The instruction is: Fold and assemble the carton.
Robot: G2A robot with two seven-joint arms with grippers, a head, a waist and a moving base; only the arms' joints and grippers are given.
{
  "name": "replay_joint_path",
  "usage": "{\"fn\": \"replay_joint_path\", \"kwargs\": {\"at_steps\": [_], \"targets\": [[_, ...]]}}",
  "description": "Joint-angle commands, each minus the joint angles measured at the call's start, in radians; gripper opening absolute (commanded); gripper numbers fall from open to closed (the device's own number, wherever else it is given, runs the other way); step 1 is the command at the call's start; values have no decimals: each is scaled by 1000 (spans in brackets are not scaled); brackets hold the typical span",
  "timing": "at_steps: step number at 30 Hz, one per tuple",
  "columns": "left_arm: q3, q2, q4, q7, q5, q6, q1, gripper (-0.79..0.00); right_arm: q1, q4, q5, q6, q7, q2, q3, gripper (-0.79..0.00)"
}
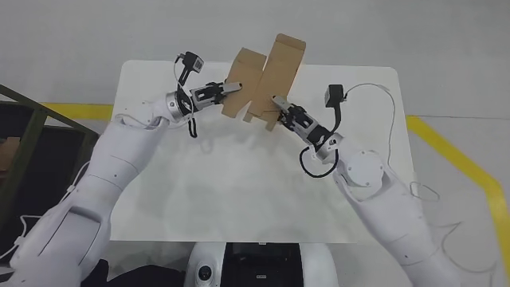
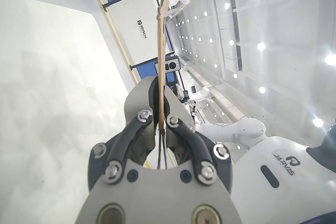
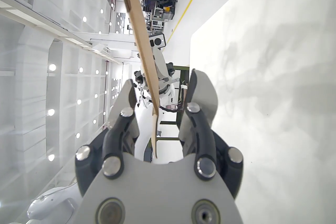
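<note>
white table [image 1: 239, 199] on a pale floor, yellow floor tape [image 1: 450, 147] alongside, hall ceiling lights behind in the wrist views.

left gripper [image 2: 159, 86] is clamped on one edge of the carton [image 2: 161, 33], board pinched between both fingers. right gripper [image 3: 162, 78] is spread. the opposite carton edge sits in the gap between its fingers with space either side, so it's not gripping.

carton is held up off the table, above its far edge, between the two grippers. it reads edge-on from both wrists: flat, layers together. the top view shows flaps at the end nearer the robot.

risks, my read:
- the whole carton hangs from the one left pinch, so it can pivot or sag there.
- if it swings, the right fingers close on air or a flap corner instead of the panel.
- closing the right off-centre could crease the board away from a score line.
- pulling the sides apart too fast could drag it out of the left pinch.

containers: only the carton itself. it's not opened into a box yet, so no cavity and nothing in it.
</note>
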Motion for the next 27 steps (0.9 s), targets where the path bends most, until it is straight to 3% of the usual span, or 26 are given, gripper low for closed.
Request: {"fn": "replay_joint_path", "kwargs": {"at_steps": [1, 7, 12, 18, 27], "targets": [[-18, 6, 19, -40, 14, 12, -12, -785, 10, 18, -21, -13, 33, 5, 29, 0], [-48, 26, 58, -195, 97, 47, -50, -785, 47, 74, -54, -61, 205, 20, 88, 0], [-59, 42, 54, -227, 186, 67, -66, -785, 93, 130, -72, -139, 394, 34, 124, 0], [-73, 69, -37, -260, 225, 101, -28, -785, 146, 215, -171, -370, 607, 53, 146, 0], [-82, 119, -187, -355, 191, 195, 38, -785, 266, 416, -83, -484, 821, 56, 122, 0]]}}
